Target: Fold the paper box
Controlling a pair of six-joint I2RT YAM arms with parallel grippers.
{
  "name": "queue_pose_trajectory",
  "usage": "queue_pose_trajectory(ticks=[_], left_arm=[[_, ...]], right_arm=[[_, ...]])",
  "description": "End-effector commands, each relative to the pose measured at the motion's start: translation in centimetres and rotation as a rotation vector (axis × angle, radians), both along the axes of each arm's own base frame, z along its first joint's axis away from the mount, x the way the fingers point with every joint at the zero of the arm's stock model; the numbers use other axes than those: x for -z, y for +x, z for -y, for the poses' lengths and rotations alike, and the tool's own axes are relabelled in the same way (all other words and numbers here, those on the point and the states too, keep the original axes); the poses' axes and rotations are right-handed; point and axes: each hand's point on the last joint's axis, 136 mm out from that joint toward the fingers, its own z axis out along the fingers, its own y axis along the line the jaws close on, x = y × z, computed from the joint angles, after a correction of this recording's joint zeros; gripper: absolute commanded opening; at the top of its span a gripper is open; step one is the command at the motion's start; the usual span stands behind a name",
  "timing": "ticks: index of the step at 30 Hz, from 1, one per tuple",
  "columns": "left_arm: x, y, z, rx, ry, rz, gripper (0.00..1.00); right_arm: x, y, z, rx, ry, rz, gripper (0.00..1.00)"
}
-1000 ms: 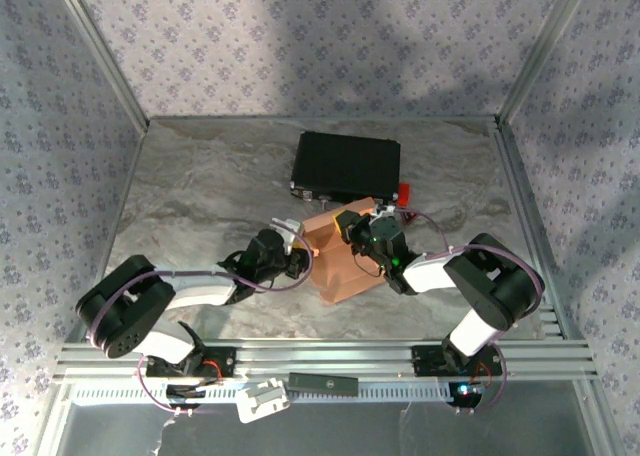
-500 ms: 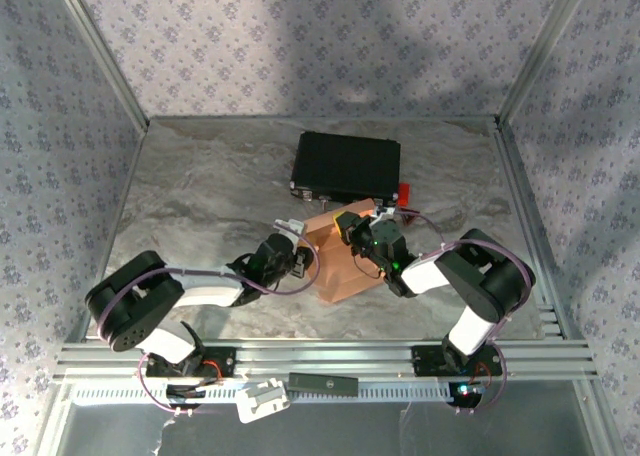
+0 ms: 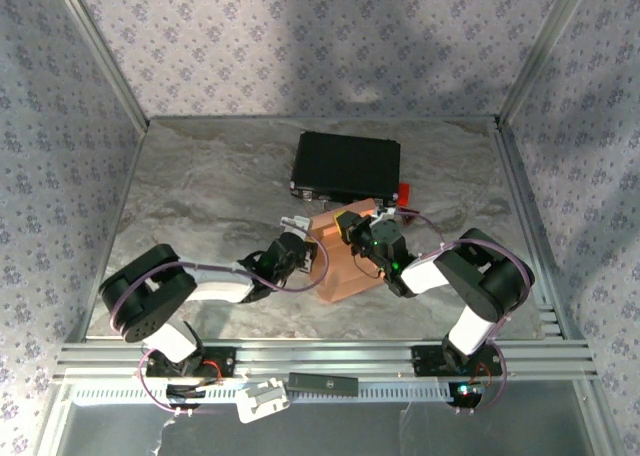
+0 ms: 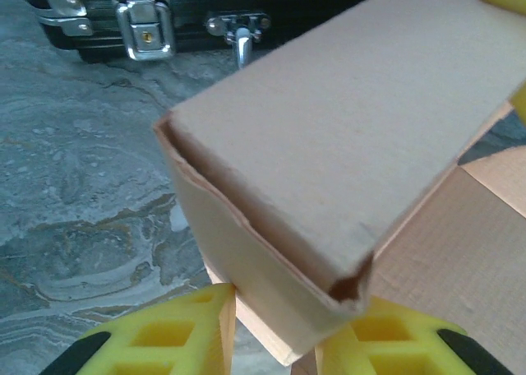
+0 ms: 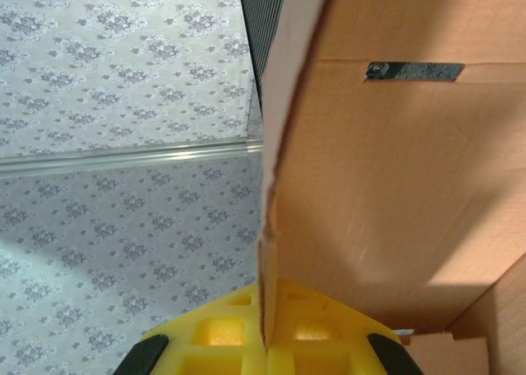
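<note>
Salmon paper box (image 3: 345, 268) unmoved; left end effector (image 3: 309, 261) advanced, straddling its corner.

Both arms, the left arm (image 3: 150, 301) and the right arm (image 3: 485, 276), are made of round black joint housings with white links between them. A thin purple cable (image 3: 440, 248) runs in loops along each one. A small green light (image 3: 396, 263) glows near the right wrist. The left tool (image 4: 288, 317) has bright yellow fingers (image 4: 164, 338) with hollow pockets and black ends. The right tool (image 5: 267, 309) looks the same.
</note>
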Motion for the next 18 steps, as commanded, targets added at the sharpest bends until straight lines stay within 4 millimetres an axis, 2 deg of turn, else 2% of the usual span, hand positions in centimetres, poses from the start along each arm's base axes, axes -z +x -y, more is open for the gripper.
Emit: queue_pose_trajectory(ticks=[1,5,8,13,16,18], left_arm=[[-0.7,1.2,0.2,-0.075,-0.005,0.029,0.29],[-0.2,1.4,0.3,-0.111,0.021,0.029,0.27],[0.2,1.8,0.3,-0.145,0.039,0.024,0.16],[0.5,2.2,0.3,-0.206,0.056,0.029,0.05],[0.6,2.3,0.5,-0.217,0.058,0.028,0.0],[0.5,2.3,0.6,-0.222,0.058,0.028,0.0]], right_arm=[[0.9,-0.4,-0.6,-0.018,-0.014,-0.023,0.0],[0.9,-0.4,-0.8,-0.019,-0.01,-0.024,0.0],[0.9,-0.4,-0.9,-0.021,-0.01,-0.027,0.0],[1.0,-0.4,-1.1,-0.024,-0.005,-0.032,0.0],[1.1,-0.4,-1.1,-0.023,-0.004,-0.037,0.0],[1.1,-0.5,-1.1,-0.023,-0.003,-0.042,0.0]])
